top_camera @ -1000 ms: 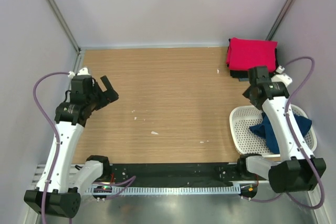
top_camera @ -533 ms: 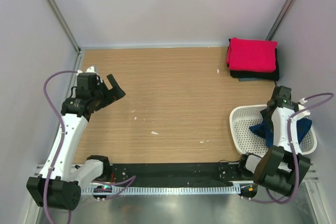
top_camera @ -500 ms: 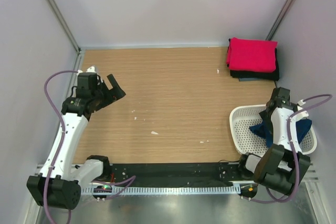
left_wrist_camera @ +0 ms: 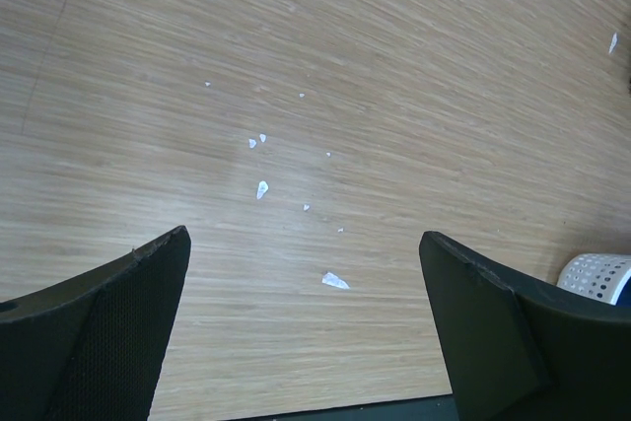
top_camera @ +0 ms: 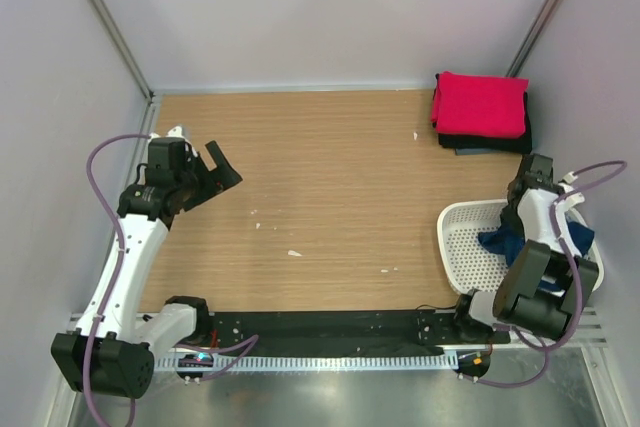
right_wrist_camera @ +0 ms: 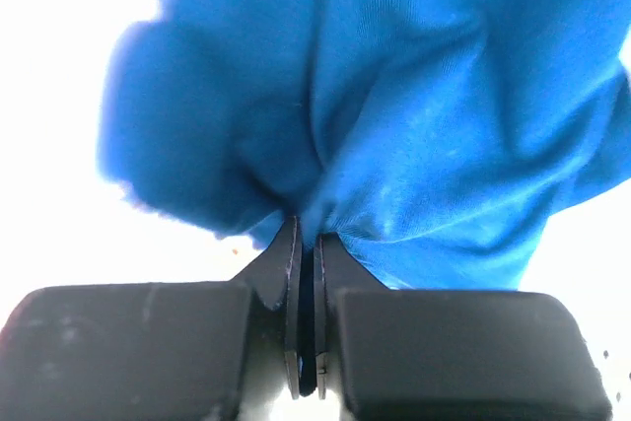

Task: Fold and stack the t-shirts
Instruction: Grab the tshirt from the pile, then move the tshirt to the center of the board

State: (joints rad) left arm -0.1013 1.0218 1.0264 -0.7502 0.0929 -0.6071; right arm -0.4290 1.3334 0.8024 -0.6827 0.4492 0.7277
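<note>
The right end effector [right_wrist_camera: 307, 244] is pinching a bunched fold of the navy blue t-shirt [right_wrist_camera: 394, 125]; its two fingers are pressing almost together, with only a thin ridge of cloth caught between the tips; in the wrist view the shirt is filling most of the picture above the fingers, against a glaring white ground. Seen from above, that shirt is lying crumpled inside the white basket [top_camera: 443, 242], which is sitting at the near right corner of the table [top_camera: 330, 167]; the right arm [top_camera: 545, 217] is curling over the basket and hiding part of the cloth, so it is not possible to tell whether the shirt is resting on the basket floor or hanging clear of it.

The left end effector [left_wrist_camera: 304, 239] is standing wide open and gripping nothing; it is hovering over bare wood on the left side of the table, well apart from the basket; small white flecks [left_wrist_camera: 261, 188] are lying scattered on the wood below it.

At the far right corner, the pink-red t-shirt [top_camera: 480, 104] is lying folded on top of the black t-shirt [top_camera: 487, 142], whose edge is showing along the near side of the pile.
</note>
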